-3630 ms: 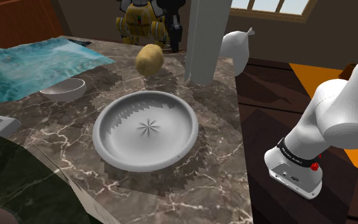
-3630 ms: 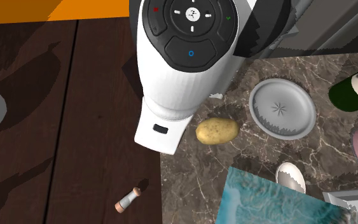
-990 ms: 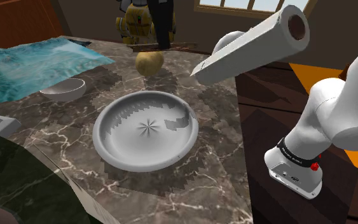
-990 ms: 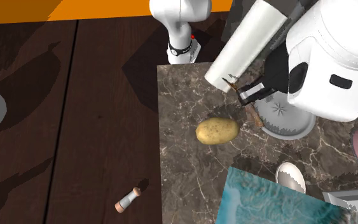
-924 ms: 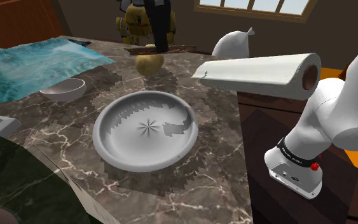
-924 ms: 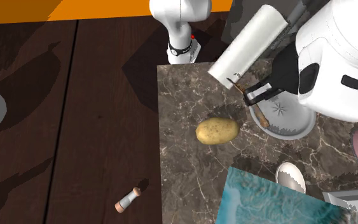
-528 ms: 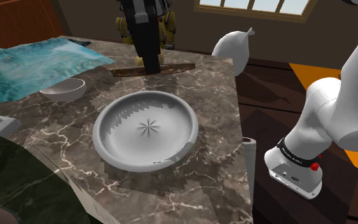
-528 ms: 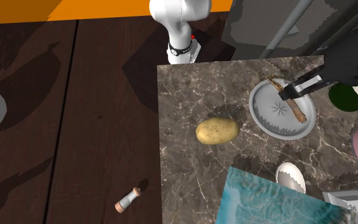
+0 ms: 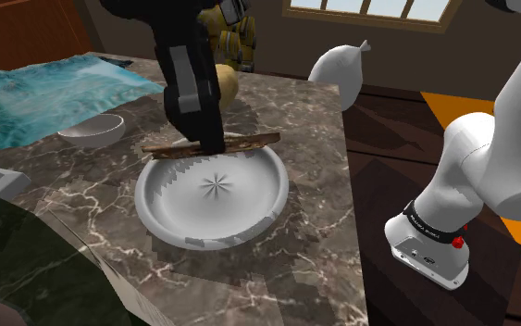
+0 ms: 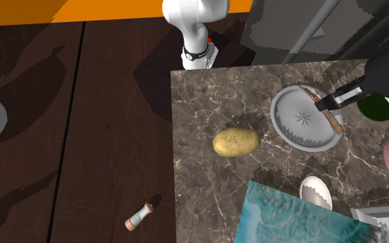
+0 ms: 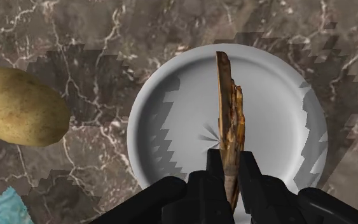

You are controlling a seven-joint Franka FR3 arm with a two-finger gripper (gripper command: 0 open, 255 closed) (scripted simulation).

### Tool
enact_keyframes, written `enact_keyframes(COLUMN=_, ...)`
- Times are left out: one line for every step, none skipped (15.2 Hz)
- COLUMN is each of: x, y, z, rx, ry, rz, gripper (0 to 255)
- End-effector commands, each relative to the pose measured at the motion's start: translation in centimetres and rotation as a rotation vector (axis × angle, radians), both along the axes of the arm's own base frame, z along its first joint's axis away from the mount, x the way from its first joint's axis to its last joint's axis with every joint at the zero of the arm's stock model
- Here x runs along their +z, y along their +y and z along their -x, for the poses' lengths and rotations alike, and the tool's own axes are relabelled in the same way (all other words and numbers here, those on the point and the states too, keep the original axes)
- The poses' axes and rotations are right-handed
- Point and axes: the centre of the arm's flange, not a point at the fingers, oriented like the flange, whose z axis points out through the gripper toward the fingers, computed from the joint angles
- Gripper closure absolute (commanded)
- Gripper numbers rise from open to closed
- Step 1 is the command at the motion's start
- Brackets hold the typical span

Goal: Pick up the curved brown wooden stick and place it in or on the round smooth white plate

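Note:
The curved brown wooden stick (image 9: pixel 249 141) hangs level over the far half of the round white plate (image 9: pixel 240 204), with my black gripper (image 9: pixel 204 144) shut on its middle. In the wrist view the stick (image 11: pixel 228 108) runs from between my fingers (image 11: pixel 212 175) across the plate's (image 11: pixel 279 127) centre to its far rim. From the second exterior view the gripper (image 10: pixel 338 98) holds the stick (image 10: pixel 327 114) over the plate's (image 10: pixel 293 128) right side. I cannot tell whether the stick touches the plate.
A potato (image 10: pixel 235 141) lies on the marble table (image 9: pixel 314 139) beside the plate. A small white bowl (image 9: pixel 92 128), a blue cloth (image 9: pixel 45 88) and a dark green bottle (image 10: pixel 383 107) sit around it. A small bottle (image 10: pixel 141 216) lies on the floor.
My gripper has carried the stick from the table's far edge to over the plate and come lower. The white roll that toppled off the table has gone from view.

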Motion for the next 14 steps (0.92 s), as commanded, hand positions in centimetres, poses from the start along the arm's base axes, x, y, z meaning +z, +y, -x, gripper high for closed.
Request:
enact_keyframes(x=-1.2, y=0.0, z=-0.1, rx=0.0, ry=0.0, rz=0.0, gripper=255)
enact_keyframes(x=-1.7, y=0.0, z=-0.1, rx=0.0, ry=0.0, rz=0.0, gripper=255)
enact_keyframes(x=-2.2, y=0.0, z=-0.1, rx=0.0, ry=0.0, rz=0.0, gripper=255)
enact_keyframes(x=-2.8, y=0.0, z=-0.1, rx=0.0, ry=0.0, rz=0.0, gripper=255)
enact_keyframes(x=-3.3, y=0.0, z=-0.1, rx=0.0, ry=0.0, rz=0.0, gripper=255)
enact_keyframes(x=-3.8, y=0.0, z=-0.1, rx=0.0, ry=0.0, rz=0.0, gripper=255)
enact_keyframes(x=-4.5, y=0.0, z=-0.1, rx=0.0, ry=0.0, rz=0.0, gripper=255)
enact_keyframes(x=-4.5, y=0.0, z=-0.1, rx=0.0, ry=0.0, rz=0.0, gripper=255)
enact_keyframes(x=-4.5, y=0.0, z=-0.1, rx=0.0, ry=0.0, rz=0.0, gripper=255)
enact_keyframes(x=-4.5, y=0.0, z=-0.1, rx=0.0, ry=0.0, rz=0.0, gripper=255)
enact_keyframes(x=-4.5, y=0.0, z=-0.1, rx=0.0, ry=0.0, rz=0.0, gripper=255)
enact_keyframes(x=-4.5, y=0.0, z=-0.1, rx=0.0, ry=0.0, rz=0.0, gripper=255)
enact_keyframes(x=-4.5, y=0.0, z=-0.1, rx=0.0, ry=0.0, rz=0.0, gripper=255)
enact_keyframes(x=-4.5, y=0.0, z=-0.1, rx=0.0, ry=0.0, rz=0.0, gripper=255)
